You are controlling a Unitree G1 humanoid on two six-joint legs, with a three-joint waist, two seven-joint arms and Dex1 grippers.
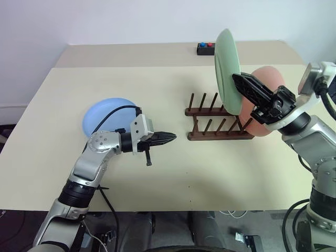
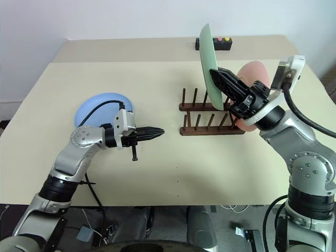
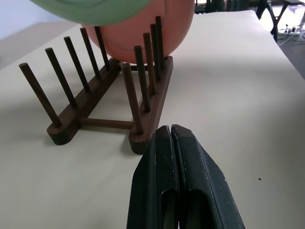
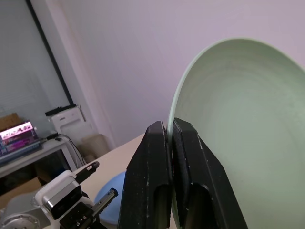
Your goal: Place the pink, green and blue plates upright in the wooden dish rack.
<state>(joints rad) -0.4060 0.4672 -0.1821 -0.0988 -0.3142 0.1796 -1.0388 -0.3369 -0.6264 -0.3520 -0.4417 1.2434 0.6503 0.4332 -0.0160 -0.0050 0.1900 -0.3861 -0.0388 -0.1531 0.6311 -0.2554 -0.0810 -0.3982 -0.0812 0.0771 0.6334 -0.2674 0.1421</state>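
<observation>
Here we have the pale mint green round plate (image 1: 227, 71) pinched by its rim in the right gripper (image 1: 242, 84), whose two black fingers are clamped on its right-hand edge, about mid-height. In the left eye view it stands on edge in the upper right of the frame, above the small dark brown wooden dish rack (image 1: 218, 124) with its two rows of upright pegs.

What matters for us is how the plate's face lies against the rails. It hangs nearly vertical, edge toward the camera, so its face looks roughly crosswise to the rails, as a slot between pegs demands. Its lower rim hovers over the far rail's pegs, apart from them.

The salmon pink round plate (image 1: 265, 100) already stands in the rack at its right-hand end, just behind the right gripper; the free slots lie to the left of it in the picture, under and beside the green plate. We judge that the coming move is a lowering into one of those slots, and that the hazard is knocking the pink plate or catching a peg top.

The light blue round plate (image 1: 107, 116) lies flat on the cream tabletop (image 1: 210, 173) at centre left, just behind the left gripper (image 1: 169, 138), which is pressed closed, holding nothing, pointing toward the rack and well apart from it.
</observation>
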